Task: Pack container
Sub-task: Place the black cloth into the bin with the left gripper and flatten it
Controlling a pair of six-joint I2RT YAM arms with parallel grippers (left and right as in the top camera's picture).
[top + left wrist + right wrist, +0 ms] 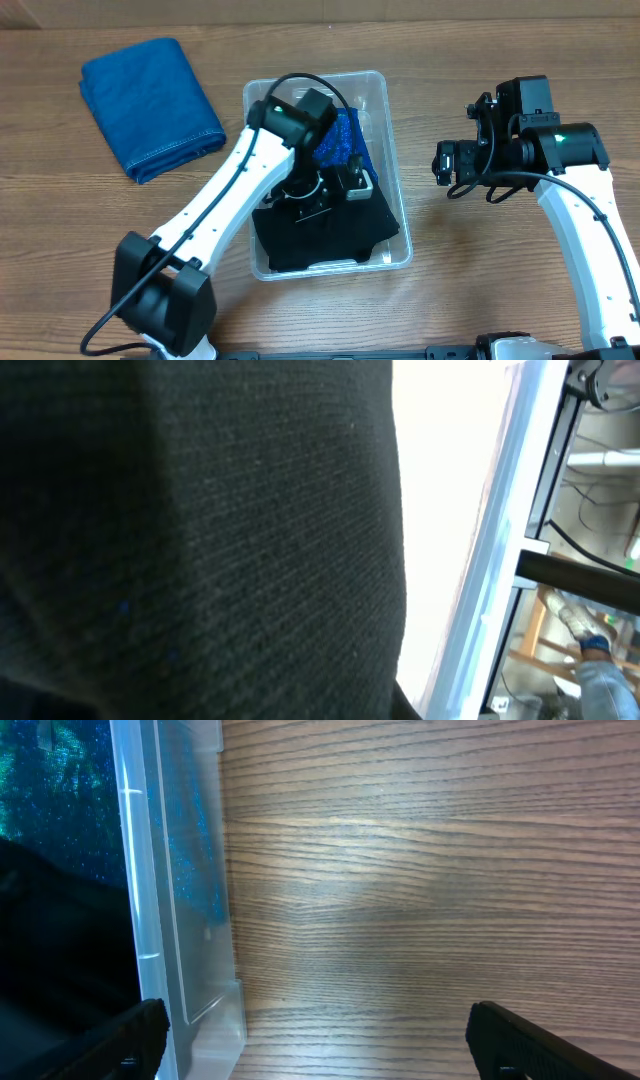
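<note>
Clear plastic container (378, 110) sits mid-table, flat on the wood table (480, 290), long side running away from the robot base. Inside it, a black cloth (330, 235) is bunched across the near half and reaches the right wall. A sparkly blue cloth (345, 140) is in the far half, partly under the black one.

Left gripper (322, 195) is up over the container, at the black cloth, with the arm coming in from the near-left. Its wrist camera shows almost only black cloth up close, plus the table's edge and the room's floor with a person's leg at the right. The fingers don't show there, and overhead the wrist body hides them. Can't tell whether the jaws are apart or clamped on cloth.

Right gripper (447, 163) hangs outside the container, just beside its right wall, over bare table. In the wrist view the fingertips (130, 1040) sit at the bottom corners of the frame, wide apart, with only wood grain between them: spread, holding nothing. The same view has the container wall at the left with blue and black cloth behind it.

Folded denim cloth (150, 105) lies on the table at far left, well apart from the container.
</note>
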